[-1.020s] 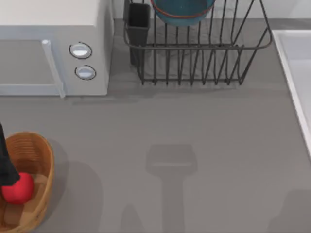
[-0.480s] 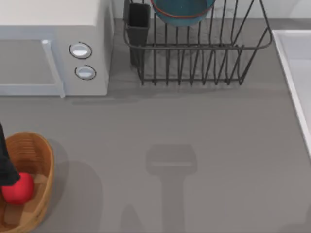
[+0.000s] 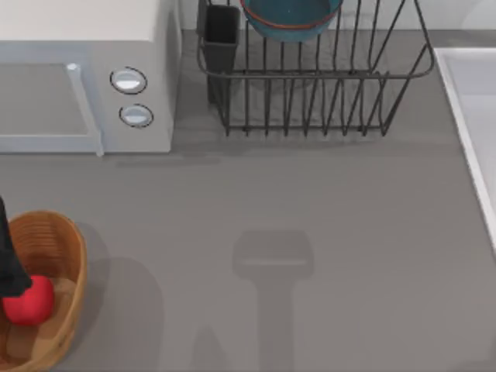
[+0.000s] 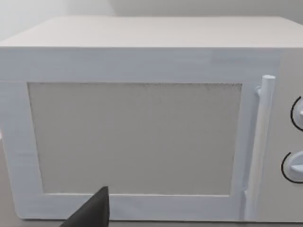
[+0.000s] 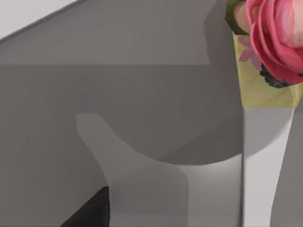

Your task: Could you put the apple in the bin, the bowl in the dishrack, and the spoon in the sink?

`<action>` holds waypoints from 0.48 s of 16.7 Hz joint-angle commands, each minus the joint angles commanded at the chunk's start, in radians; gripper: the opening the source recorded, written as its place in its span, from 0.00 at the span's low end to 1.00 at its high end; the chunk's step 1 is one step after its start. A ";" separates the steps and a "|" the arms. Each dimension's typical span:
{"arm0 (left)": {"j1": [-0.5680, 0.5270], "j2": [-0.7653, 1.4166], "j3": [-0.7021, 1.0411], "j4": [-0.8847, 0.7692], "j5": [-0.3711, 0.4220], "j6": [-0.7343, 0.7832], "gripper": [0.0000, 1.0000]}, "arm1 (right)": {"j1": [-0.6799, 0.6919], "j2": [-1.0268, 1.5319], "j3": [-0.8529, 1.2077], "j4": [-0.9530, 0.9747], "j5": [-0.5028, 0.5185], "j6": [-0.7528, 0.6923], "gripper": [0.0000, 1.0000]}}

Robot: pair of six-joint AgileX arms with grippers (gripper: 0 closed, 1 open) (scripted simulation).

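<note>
The red apple lies inside the woven bin at the table's lower left. A dark part of my left gripper hangs right over the apple and covers its upper left edge; whether they touch I cannot tell. The teal bowl stands in the black wire dishrack at the back. The sink shows its white rim along the right edge. The spoon is out of view. A dark tip of my right gripper hangs over grey and white surfaces.
A white microwave with two round knobs stands at the back left, and the left wrist view faces its door behind my left gripper. A pink flower on a yellow-green ground is in the right wrist view.
A faint shadow at the table's lower right corner has shrunk away toward the edge. The apple, bin, bowl and left arm have stayed where they were.
</note>
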 joint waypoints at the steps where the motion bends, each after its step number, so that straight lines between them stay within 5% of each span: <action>1: 0.000 0.000 0.000 0.000 0.000 0.000 1.00 | 0.000 0.000 0.000 0.000 0.000 0.000 0.92; 8: 0.000 0.000 0.000 0.000 0.000 0.000 1.00 | 0.000 0.000 0.000 0.000 0.000 0.000 0.40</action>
